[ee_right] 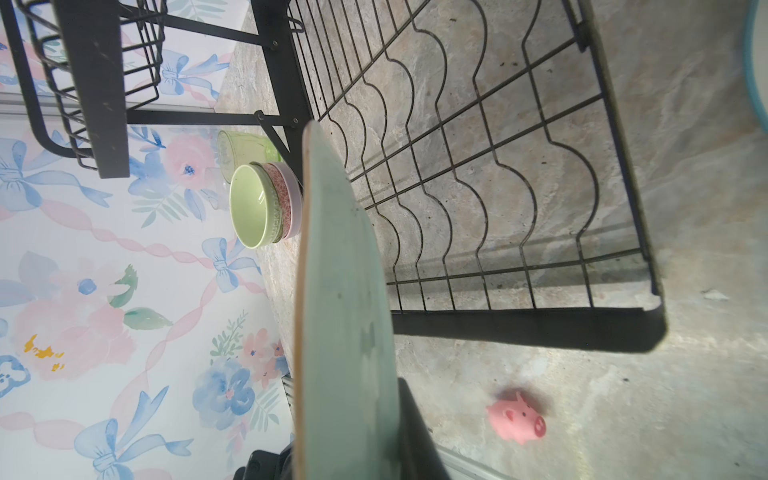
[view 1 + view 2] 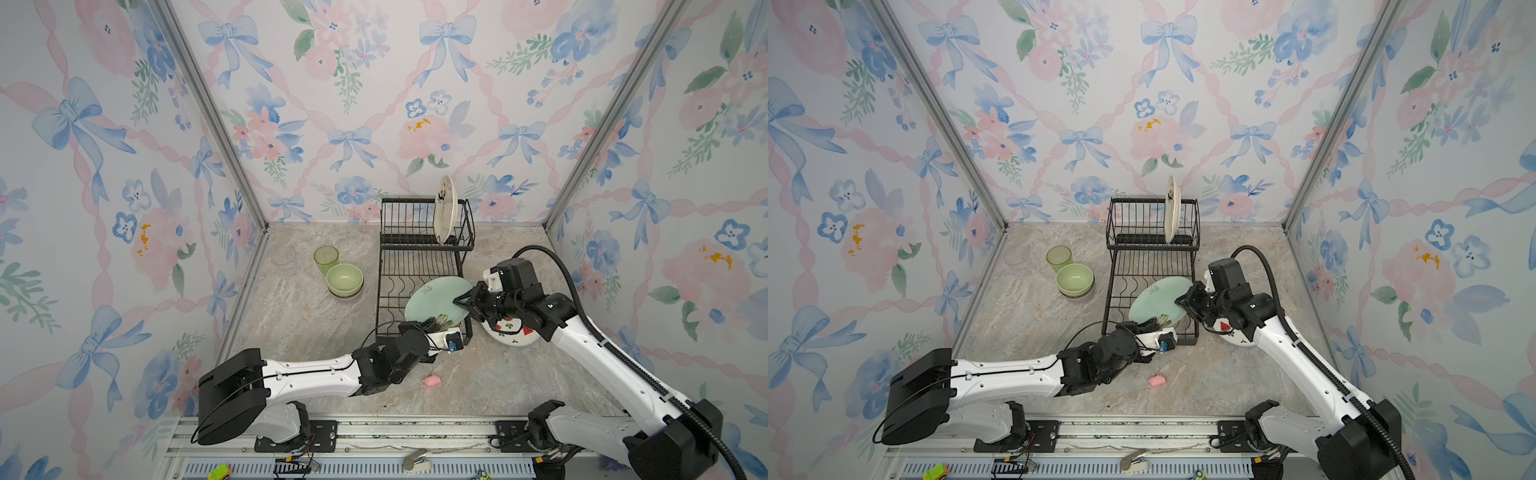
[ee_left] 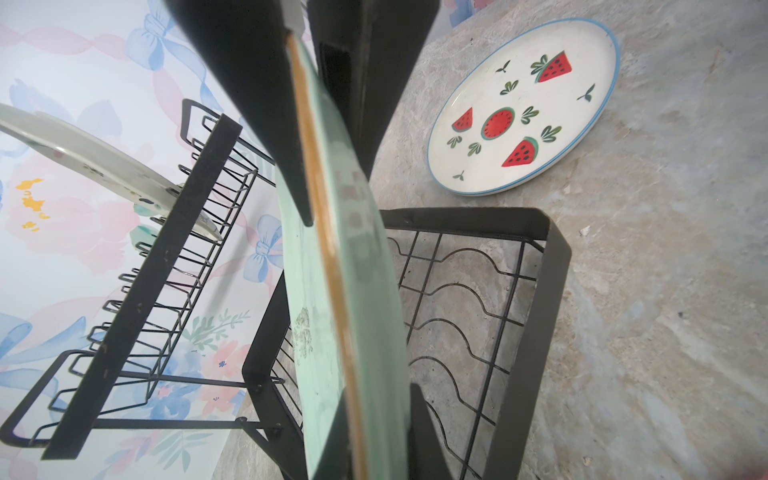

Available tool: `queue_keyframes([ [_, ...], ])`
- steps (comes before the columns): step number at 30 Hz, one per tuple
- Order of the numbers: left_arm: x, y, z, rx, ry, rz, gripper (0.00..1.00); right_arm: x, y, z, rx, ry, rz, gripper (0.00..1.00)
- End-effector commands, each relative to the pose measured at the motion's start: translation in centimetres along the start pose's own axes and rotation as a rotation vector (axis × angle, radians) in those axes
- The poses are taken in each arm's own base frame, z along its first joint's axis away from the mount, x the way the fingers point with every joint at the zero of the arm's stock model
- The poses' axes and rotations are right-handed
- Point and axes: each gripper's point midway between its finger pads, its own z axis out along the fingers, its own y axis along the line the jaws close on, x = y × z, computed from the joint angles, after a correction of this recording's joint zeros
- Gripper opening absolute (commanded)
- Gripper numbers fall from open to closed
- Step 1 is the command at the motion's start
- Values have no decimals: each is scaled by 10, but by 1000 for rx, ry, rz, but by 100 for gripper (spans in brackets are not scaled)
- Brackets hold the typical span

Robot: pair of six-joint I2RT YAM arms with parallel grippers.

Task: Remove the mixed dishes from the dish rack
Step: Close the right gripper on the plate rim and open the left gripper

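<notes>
In both top views the right arm (image 2: 582,332) covers most of the watermelon plate (image 2: 513,338), and your right wrist view keeps only a sliver of its blue rim at the frame edge. The clear glass (image 2: 284,254) is so faint you can barely trace it. The pale green plate (image 3: 332,291) sits blurred in both wrist views and runs off the frame, and from above the left gripper's (image 2: 434,322) fingertips are hard to make out against it.
</notes>
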Motion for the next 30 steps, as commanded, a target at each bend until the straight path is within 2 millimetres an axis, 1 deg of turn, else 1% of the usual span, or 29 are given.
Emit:
queue_keyframes([
  [1,-43,36,-7,-89,-149,-229,0,-8,41,-22,-166,-48,-112,4],
  [4,-42,34,-5,-91,-141,-225,0,-9,40,-23,-165,-54,-113,0],
  [13,-40,28,1,-94,-127,-213,0,-15,40,-22,-174,-58,-99,0],
  [21,-41,31,-1,-100,-140,-236,0,-24,39,-17,-190,-70,-69,0],
  [24,-42,30,-1,-97,-150,-246,0,-25,42,-15,-212,-62,-48,0],
  [30,-37,29,2,-106,-135,-245,0,-27,42,-15,-225,-72,-42,0],
])
